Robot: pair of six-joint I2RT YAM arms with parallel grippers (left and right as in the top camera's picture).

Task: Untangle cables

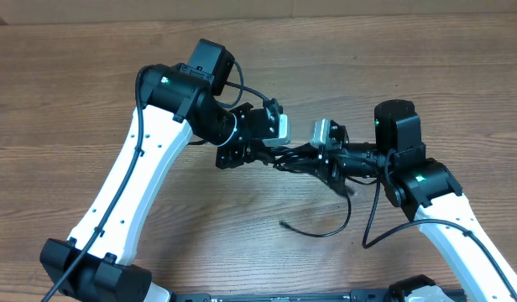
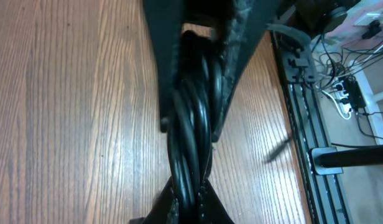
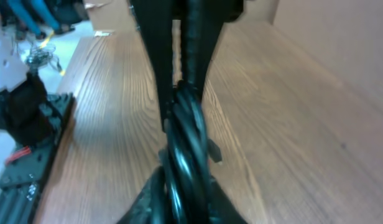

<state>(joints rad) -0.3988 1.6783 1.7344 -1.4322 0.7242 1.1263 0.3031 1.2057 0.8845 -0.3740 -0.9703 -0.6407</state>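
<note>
The cables (image 1: 302,156) are a twisted black bundle stretched between my two grippers above the middle of the table. My left gripper (image 1: 257,156) is shut on the bundle's left end; in the left wrist view the twisted cords (image 2: 190,124) run from my jaws (image 2: 191,202) to the other gripper. My right gripper (image 1: 332,161) is shut on the right end; in the right wrist view the cords (image 3: 188,137) run up from my jaws (image 3: 185,199). A loose cord (image 1: 321,228) with a small plug end hangs down and lies curved on the table.
The wooden table (image 1: 74,101) extends to all sides. A black rail (image 2: 300,99) with wiring runs along the table's edge in the left wrist view. Thicker arm wires (image 1: 384,222) loop beside the right arm.
</note>
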